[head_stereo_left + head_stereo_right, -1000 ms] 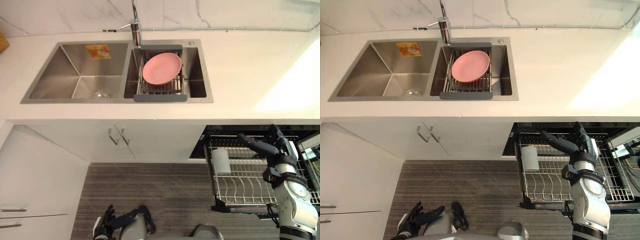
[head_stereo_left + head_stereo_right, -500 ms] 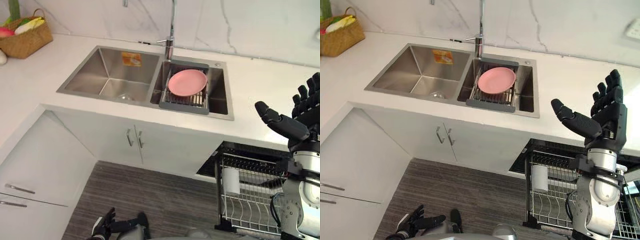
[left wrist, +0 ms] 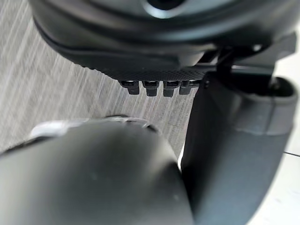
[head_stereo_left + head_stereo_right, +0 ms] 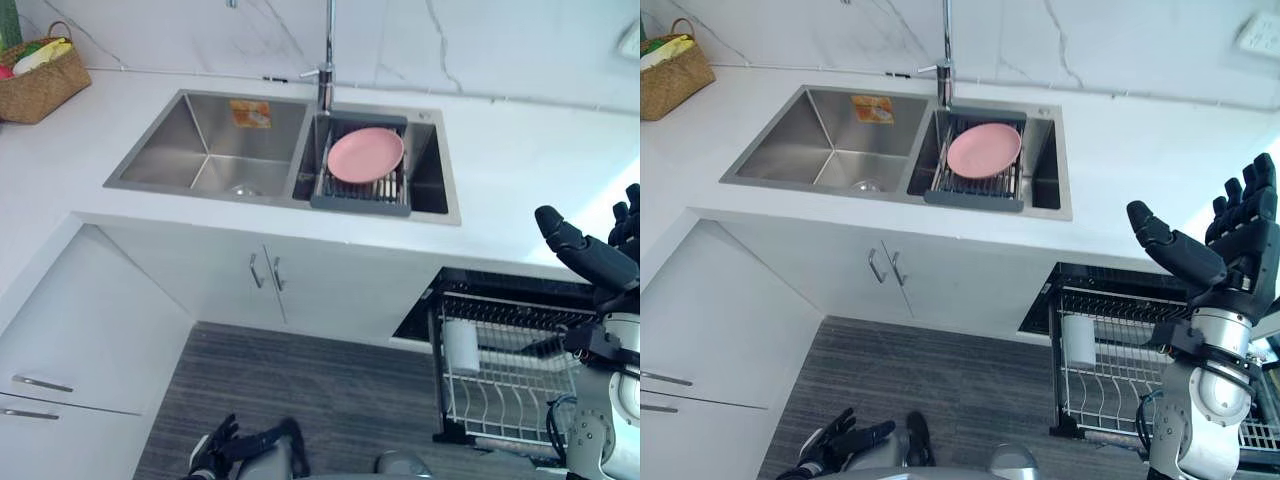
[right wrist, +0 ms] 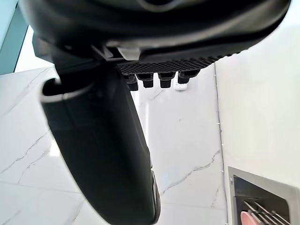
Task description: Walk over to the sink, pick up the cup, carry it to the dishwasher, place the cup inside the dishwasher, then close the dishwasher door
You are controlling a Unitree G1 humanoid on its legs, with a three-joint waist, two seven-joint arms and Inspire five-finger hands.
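Up from the wire rack it hung over 1 s ago, the right hand (image 4: 1238, 258) now stands well above counter height on the right, palm showing, fingers straight and spread, thumb stuck out toward the sink; it holds nothing. The head camera has swung in that time too, so the changed framing of the counter is the view's doing, not the things'.

Lowest and nearest, the left hand (image 4: 843, 443) hangs over the striped grey floor (image 4: 970, 390), fingers loosely spread and empty, much as it was 1 s ago.

Beyond the right arm, the dishwasher rack (image 4: 1120, 385) is pulled out from under the counter. The white cup (image 4: 1077, 340) sits in it against its left side, where it was before, with neither hand touching it.

Past that come 2 white cabinet doors (image 4: 890, 275), then the pale counter (image 4: 1140, 160). The steel sink (image 4: 820, 150) has 2 basins: the left one is bare, and the right one holds a drying rack (image 4: 975, 185) with 1 pink plate (image 4: 983, 150) on it. A faucet (image 4: 944, 60) rises behind. Far left stands a wicker basket (image 4: 670, 70) against the marble wall (image 4: 1090, 40).
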